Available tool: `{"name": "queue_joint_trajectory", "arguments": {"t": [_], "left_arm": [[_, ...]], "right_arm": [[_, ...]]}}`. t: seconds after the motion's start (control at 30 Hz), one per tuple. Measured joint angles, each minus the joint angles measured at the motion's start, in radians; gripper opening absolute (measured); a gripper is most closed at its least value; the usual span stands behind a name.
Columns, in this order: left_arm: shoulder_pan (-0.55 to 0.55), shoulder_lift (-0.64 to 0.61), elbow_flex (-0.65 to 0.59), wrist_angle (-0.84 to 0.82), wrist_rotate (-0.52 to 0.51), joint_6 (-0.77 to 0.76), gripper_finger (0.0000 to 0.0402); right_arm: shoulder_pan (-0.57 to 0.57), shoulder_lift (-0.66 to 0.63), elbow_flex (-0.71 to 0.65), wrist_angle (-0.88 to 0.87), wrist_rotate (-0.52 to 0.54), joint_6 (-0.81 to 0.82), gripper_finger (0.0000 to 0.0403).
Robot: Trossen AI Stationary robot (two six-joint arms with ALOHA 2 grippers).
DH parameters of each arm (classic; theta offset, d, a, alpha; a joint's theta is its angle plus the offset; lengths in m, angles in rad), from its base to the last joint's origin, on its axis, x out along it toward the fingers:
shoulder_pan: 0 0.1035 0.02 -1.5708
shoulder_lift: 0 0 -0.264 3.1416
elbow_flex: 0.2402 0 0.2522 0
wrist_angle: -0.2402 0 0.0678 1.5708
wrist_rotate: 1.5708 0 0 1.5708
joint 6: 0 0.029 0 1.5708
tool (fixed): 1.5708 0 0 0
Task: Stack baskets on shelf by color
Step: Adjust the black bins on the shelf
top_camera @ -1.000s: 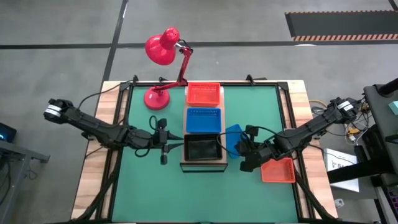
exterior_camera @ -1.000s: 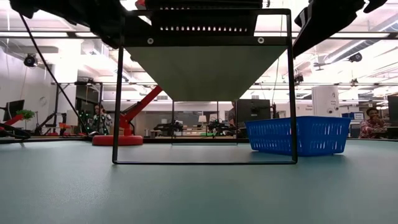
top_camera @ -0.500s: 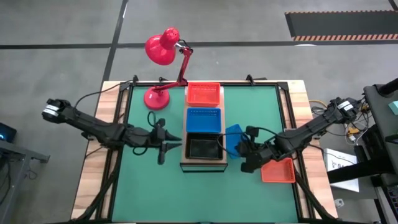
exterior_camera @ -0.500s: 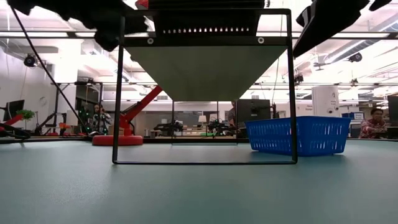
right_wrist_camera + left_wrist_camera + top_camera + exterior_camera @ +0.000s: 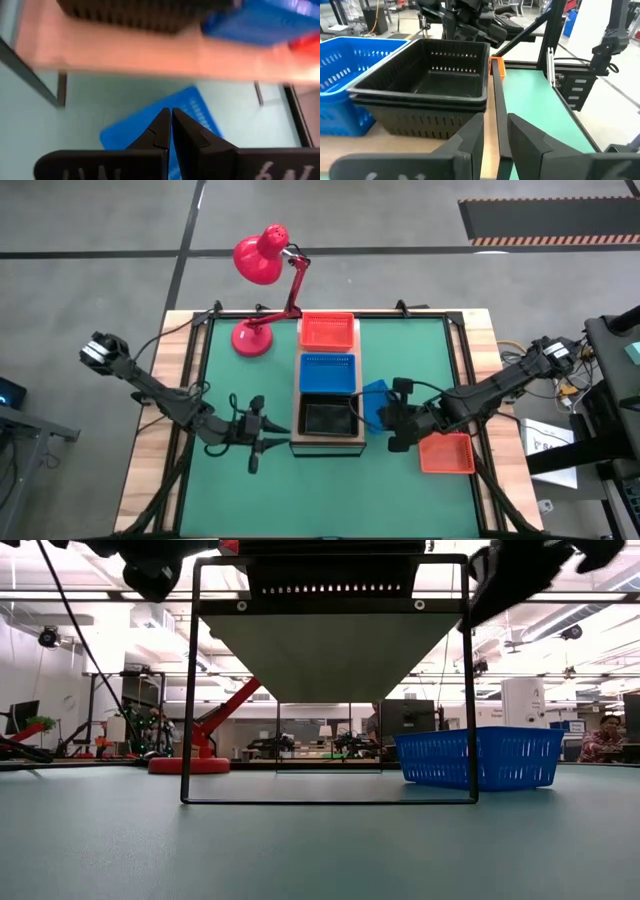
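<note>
**Loose blue basket next, right gripper above it**

Baskets already fill the shelf (image 5: 326, 442) in three colours: a red-orange basket (image 5: 327, 331) at the lamp end, a blue basket (image 5: 327, 372) in the middle, and black baskets (image 5: 327, 418) at the near end, where our left wrist view shows two nested. We judge the step in hand to be picking up the loose blue basket (image 5: 375, 404), which lies on the green mat just beside the shelf's near end, on our right-arm side. A loose red-orange basket (image 5: 446, 453) sits a little farther from the shelf on that same side.

To do this well, we should part the fingers, come down over one mesh wall of the loose blue basket, and pinch that wall rather than the floor. Then we lift it clear of the shelf's edge before carrying it over the shelved blue one, keeping it level so it nests squarely.

Our right gripper (image 5: 170, 131) hangs above the loose blue basket, beside the shelf, with its fingertips pressed together and nothing between them; the basket lies below and beyond the tips, untouched. Our left gripper (image 5: 492, 131) waits on the other side of the shelf, near the black baskets, its fingers slightly parted and holding nothing.
</note>
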Motion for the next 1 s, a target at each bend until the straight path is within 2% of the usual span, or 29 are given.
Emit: {"name": "queue_joint_trajectory", "arguments": {"t": [0.27, 0.47, 0.73, 1.0], "left_arm": [[0.001, 0.058, 0.007, 0.057, -0.019, 0.057, 0.007], [0.004, 0.055, 0.007, 0.057, -0.04, 0.067, 0.007], [0.022, 0.056, 0.007, 0.055, -0.041, 0.059, 0.007], [0.022, 0.055, 0.007, 0.055, -0.04, 0.059, 0.007]], "right_arm": [[-0.014, 0.0, 0.004, 0.211, -0.013, -0.231, 0.0008], [-0.015, 0.0, 0.007, 0.289, -0.068, -0.266, 0.0009], [-0.033, 0.008, 0.007, 0.346, -0.069, -0.32, 0.0009], [-0.061, 0.012, 0.007, 0.333, -0.068, -0.335, 0.0009]]}}
